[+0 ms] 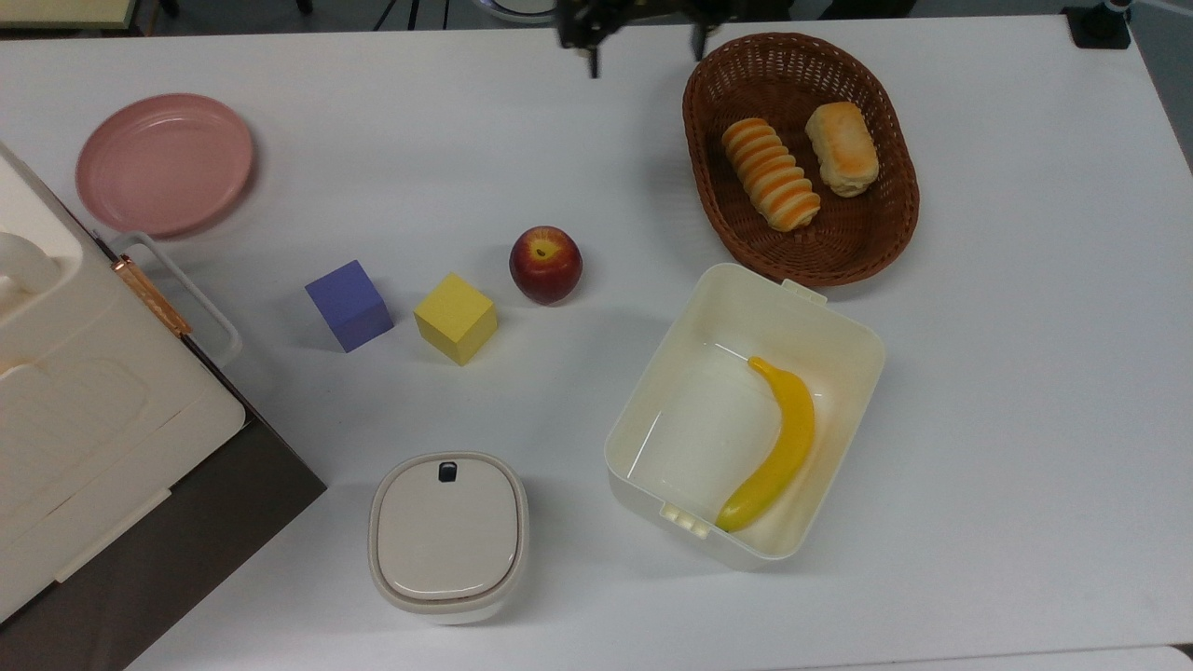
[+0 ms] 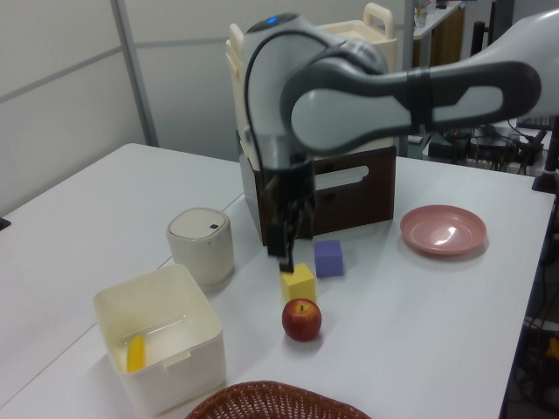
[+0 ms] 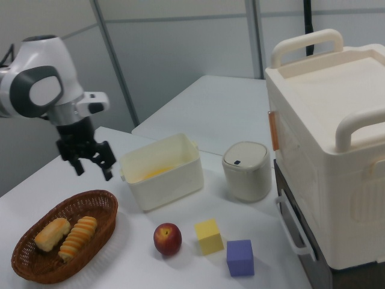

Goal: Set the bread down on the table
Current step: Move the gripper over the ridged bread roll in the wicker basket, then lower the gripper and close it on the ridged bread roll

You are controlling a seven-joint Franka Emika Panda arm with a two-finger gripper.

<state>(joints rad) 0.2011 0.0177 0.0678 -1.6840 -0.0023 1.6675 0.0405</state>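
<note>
Orange-and-cream striped bread [image 1: 771, 173], brown basket [image 1: 892, 233], white table [image 1: 1025, 373], pink plate [image 1: 164, 163].

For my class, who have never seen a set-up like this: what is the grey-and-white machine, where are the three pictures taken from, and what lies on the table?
It is a robot arm ending in a gripper with two open fingers, holding nothing. One camera looks straight down; two look across from opposite sides. On the white table stand a wicker basket holding the striped bread and a bun, a tub with a banana, an apple, a yellow cube, a purple cube, a pink plate and a lidded pot.
</note>
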